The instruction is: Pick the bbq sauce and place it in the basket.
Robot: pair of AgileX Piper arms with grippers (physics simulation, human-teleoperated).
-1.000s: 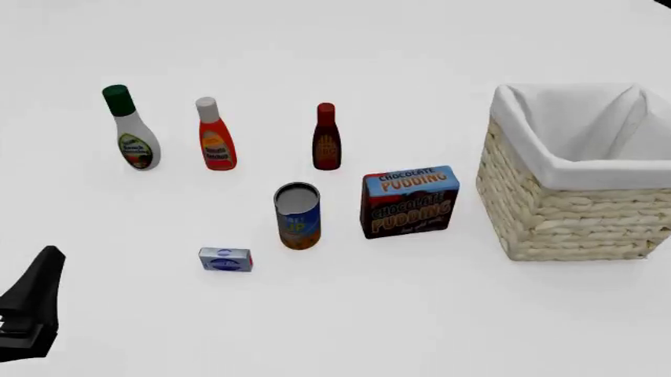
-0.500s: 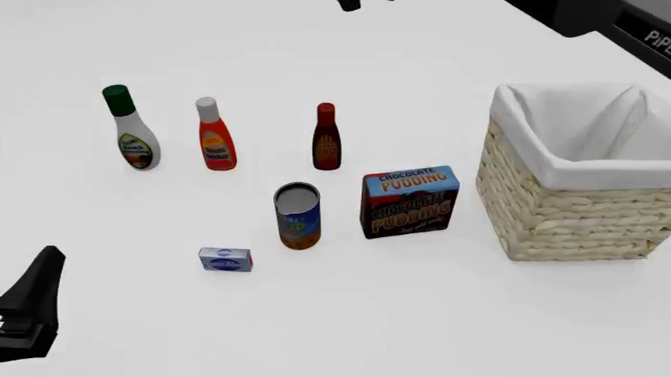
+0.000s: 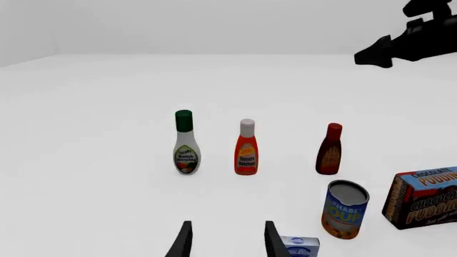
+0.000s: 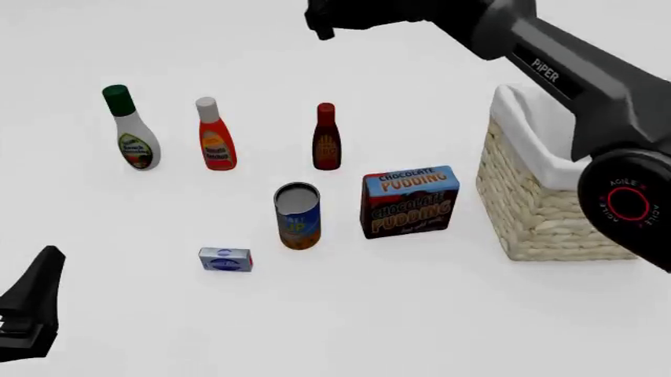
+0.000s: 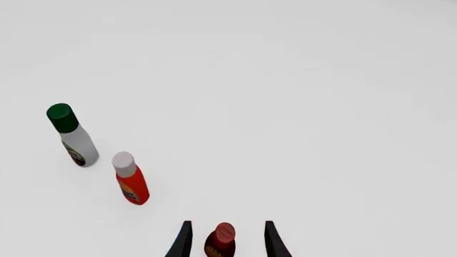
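The bbq sauce (image 4: 326,138), a slim dark reddish-brown bottle with a red cap, stands upright in the middle of the table, also seen in the left wrist view (image 3: 329,150). My right gripper (image 4: 320,22) hovers high beyond it, open. In the right wrist view its two fingers (image 5: 184,241) frame the bottle's red cap (image 5: 222,240) far below. The wicker basket (image 4: 535,224) with white lining stands at the right, partly hidden by my right arm. My left gripper (image 4: 31,310) rests low at the near left, open and holding nothing (image 3: 227,225).
A white bottle with a green cap (image 4: 131,133) and an orange-red bottle with a white cap (image 4: 215,137) stand left of the bbq sauce. A can (image 4: 298,216), a chocolate pudding box (image 4: 410,201) and a small blue-white box (image 4: 225,259) sit nearer.
My right arm has swung in from the upper right across the basket, carrying its gripper to above and beyond the bbq sauce. The left gripper and all objects have stayed still.
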